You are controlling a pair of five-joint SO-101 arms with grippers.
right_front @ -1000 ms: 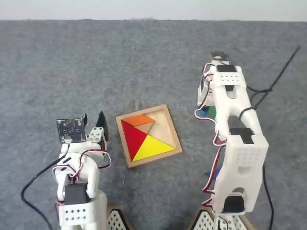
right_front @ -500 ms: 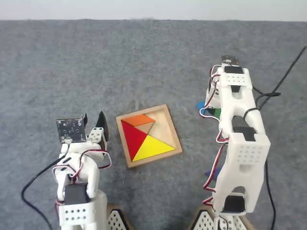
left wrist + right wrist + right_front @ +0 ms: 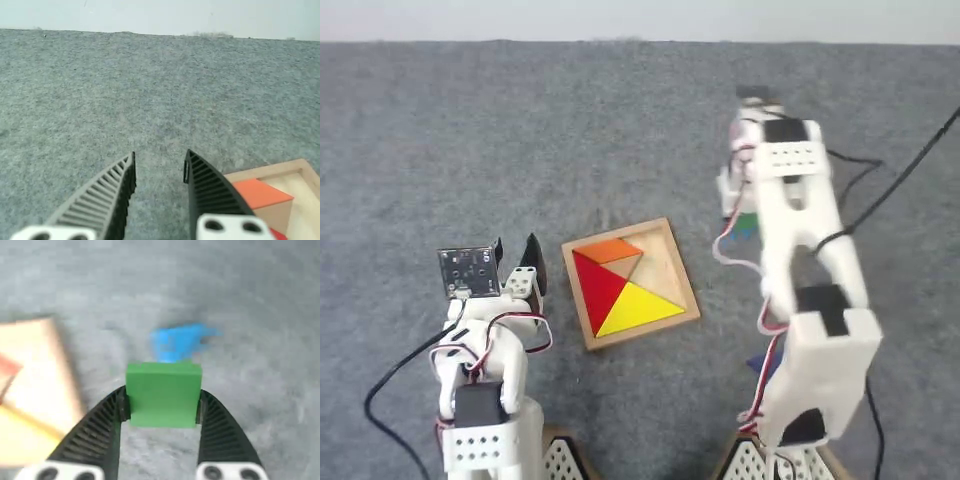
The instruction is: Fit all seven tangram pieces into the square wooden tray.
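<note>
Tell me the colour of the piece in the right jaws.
The piece is green, clearest in the right wrist view.

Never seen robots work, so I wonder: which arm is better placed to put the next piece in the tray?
Probably right: the right gripper is shut on a green piece near the tray. The left gripper sits open and empty beside the tray.

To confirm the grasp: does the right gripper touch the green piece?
Touching. The right wrist view shows the right gripper clamping the green piece from both sides.
</note>
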